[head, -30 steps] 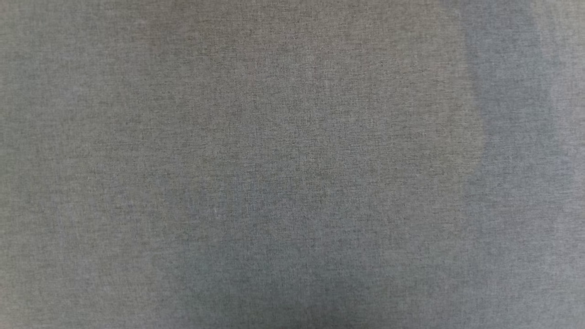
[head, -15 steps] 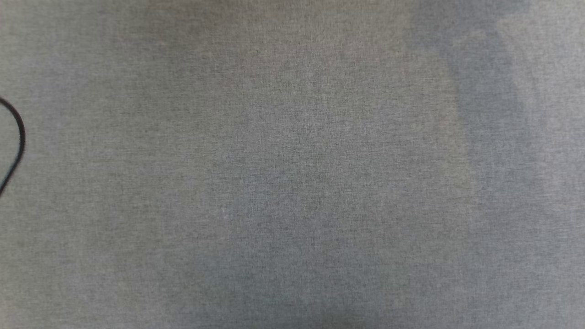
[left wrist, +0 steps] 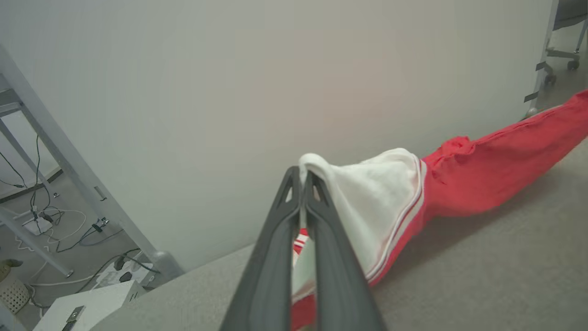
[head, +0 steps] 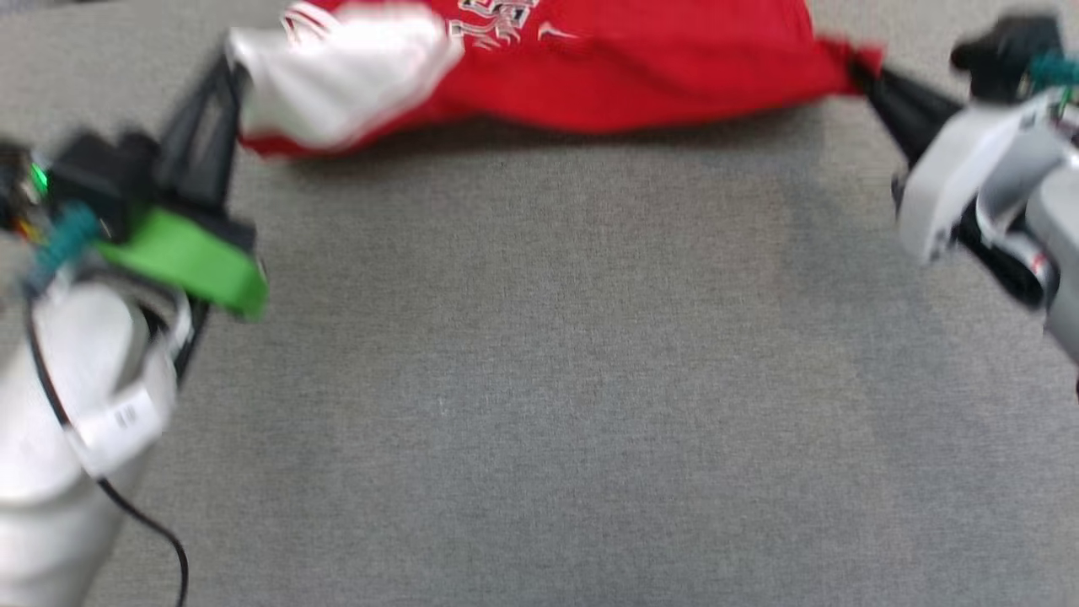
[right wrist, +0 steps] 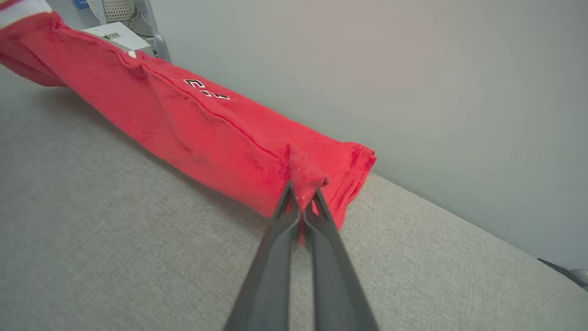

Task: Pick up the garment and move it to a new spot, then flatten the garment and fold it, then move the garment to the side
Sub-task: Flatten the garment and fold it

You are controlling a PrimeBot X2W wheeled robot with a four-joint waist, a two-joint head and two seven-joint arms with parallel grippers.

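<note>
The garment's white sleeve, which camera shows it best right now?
The left wrist view: the white sleeve is sharp and close, its edge pinched in the left gripper. The head view shows it blurred at the top left. The right wrist view catches a white sliver of it at its top left corner.

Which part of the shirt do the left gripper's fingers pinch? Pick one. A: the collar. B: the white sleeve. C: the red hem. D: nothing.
B: the left gripper is shut on the white sleeve of the shirt.
</note>
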